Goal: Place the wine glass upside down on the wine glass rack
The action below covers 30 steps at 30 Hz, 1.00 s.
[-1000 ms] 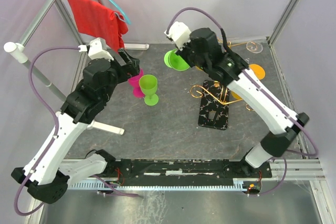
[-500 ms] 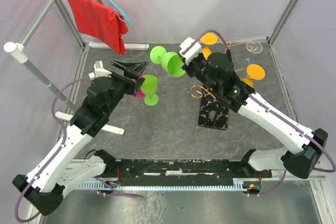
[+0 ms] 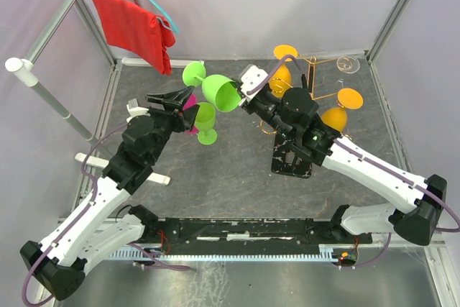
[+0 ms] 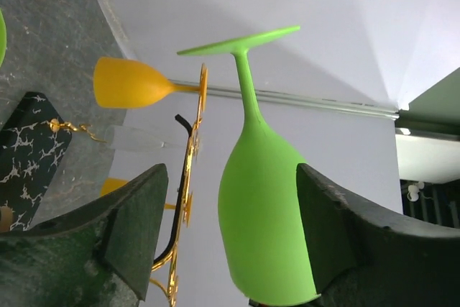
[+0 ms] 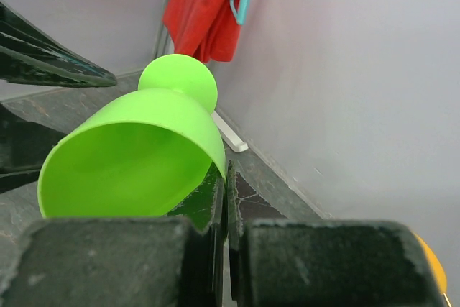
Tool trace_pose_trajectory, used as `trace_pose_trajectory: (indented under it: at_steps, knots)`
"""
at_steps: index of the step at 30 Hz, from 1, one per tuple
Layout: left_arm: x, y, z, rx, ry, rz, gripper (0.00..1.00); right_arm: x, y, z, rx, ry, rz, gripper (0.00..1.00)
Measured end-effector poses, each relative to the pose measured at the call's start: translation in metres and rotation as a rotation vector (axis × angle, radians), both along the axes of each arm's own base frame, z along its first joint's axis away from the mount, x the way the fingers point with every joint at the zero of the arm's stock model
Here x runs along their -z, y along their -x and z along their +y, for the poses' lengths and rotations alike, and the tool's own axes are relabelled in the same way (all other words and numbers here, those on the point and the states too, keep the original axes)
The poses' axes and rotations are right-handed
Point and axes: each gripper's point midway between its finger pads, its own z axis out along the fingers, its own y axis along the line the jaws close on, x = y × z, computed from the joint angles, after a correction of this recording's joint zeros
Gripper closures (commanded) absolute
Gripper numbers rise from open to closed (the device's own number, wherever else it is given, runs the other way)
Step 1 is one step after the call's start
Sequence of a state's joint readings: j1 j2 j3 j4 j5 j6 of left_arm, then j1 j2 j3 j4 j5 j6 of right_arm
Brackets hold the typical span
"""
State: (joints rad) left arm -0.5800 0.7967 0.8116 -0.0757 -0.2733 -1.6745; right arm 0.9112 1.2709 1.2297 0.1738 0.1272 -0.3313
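Since the earlier frames, brings the lime-green plastic wine glass (image 3: pixel 219 93) leftward to upper centre of the top view, advances the left gripper (image 4: pixel 230 177) right to meet it, and uncovers more of the orange plastic wine glasses (image 3: pixel 334 116) behind the right arm.

Holds the glass clear of the grey table (image 3: pixel 237 177), tilted on its side: round foot toward upper left, open mouth toward lower right. Pinches the bowl rim with the right gripper (image 5: pixel 225 206), fingers closed on the thin wall with no visible gap. Reaches for the bowl with the left gripper, fingers spread wide: clear gap at the finger on the left of the wrist view; cannot tell whether the other is touching.

Locates the thin gold wire wine glass rack (image 3: pixel 290 162), with black white-veined rectangular base, right of centre, apart from the held glass. Shows the orange glasses hung on its arms. Shows a second lime-green glass (image 3: pixel 205 121) upright at centre left, just below the held one, with a pink glass (image 3: pixel 187 114) just beside it.
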Motion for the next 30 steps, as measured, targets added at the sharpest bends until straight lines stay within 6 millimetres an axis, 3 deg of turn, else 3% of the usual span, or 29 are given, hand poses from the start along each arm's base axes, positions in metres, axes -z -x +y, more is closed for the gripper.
trace_pose_trajectory:
  at_steps: [16,25,30]
  knots:
    - [-0.001,-0.010,0.014,-0.096,0.089,0.000,0.50,-0.002,0.034,0.029,-0.093,0.011,-0.048,0.99]
    - [0.000,-0.017,0.009,-0.096,0.093,-0.003,0.72,0.008,0.042,0.035,-0.092,0.029,-0.045,0.99]
    - [0.003,-0.020,0.008,-0.099,0.092,0.006,0.92,0.011,0.041,0.034,-0.072,0.036,-0.047,0.99]
